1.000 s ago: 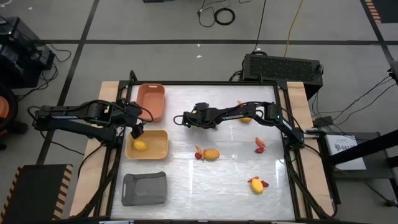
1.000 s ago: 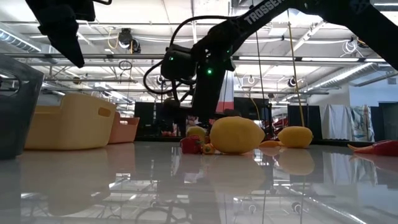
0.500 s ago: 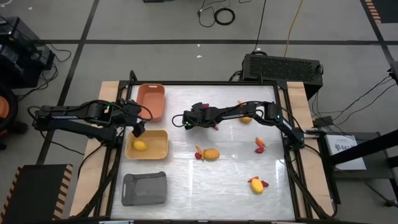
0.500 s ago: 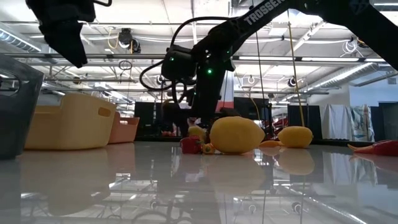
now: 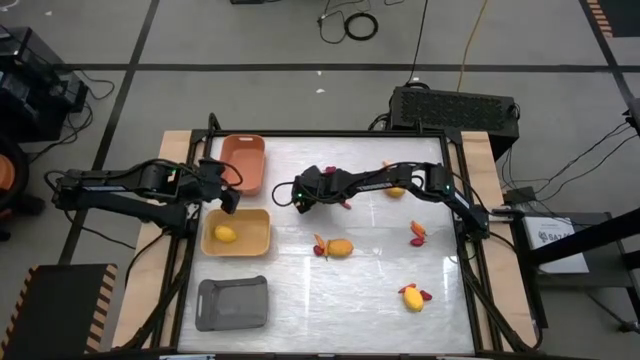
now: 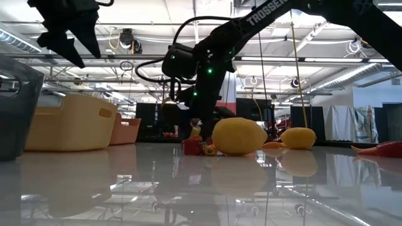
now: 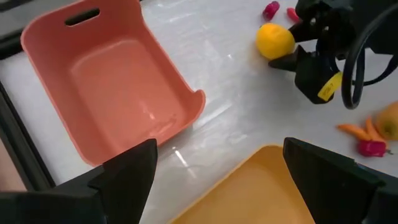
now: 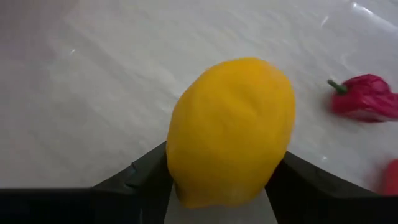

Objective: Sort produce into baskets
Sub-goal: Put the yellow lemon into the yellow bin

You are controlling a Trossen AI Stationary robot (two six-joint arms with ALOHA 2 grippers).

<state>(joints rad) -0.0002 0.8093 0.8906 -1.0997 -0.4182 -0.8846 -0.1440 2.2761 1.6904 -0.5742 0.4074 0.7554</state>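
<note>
Starting at the near edge of the table (image 5: 380,300), we find the grey basket (image 5: 233,302), holding nothing we can make out, and off toward the right a yellow fruit (image 5: 410,297) with a small red piece touching it. Farther in sits the yellow basket (image 5: 240,232) with one yellow fruit (image 5: 226,234) inside, and near the table's middle another yellow fruit (image 5: 340,247) lies with red and orange bits (image 5: 320,247) against it. A red-and-orange piece (image 5: 418,233) rests alone toward the right side.

We count three baskets in all, the salmon-orange basket (image 7: 118,81) being the farthest and looking bare inside.

The left gripper (image 5: 226,198) hangs with its fingers spread wide and nothing between them, above the gap between the salmon-orange and yellow baskets.

The right gripper (image 5: 302,196) reaches across the far half of the table, and its two fingers flank a yellow fruit (image 8: 231,127), which fills the gap between them. A red pepper-like piece (image 8: 365,98) lies just beside it on the table. Under the right arm, toward the far right, one more yellow fruit (image 5: 397,191) is partly hidden.

That makes five yellow fruits that we can count.
</note>
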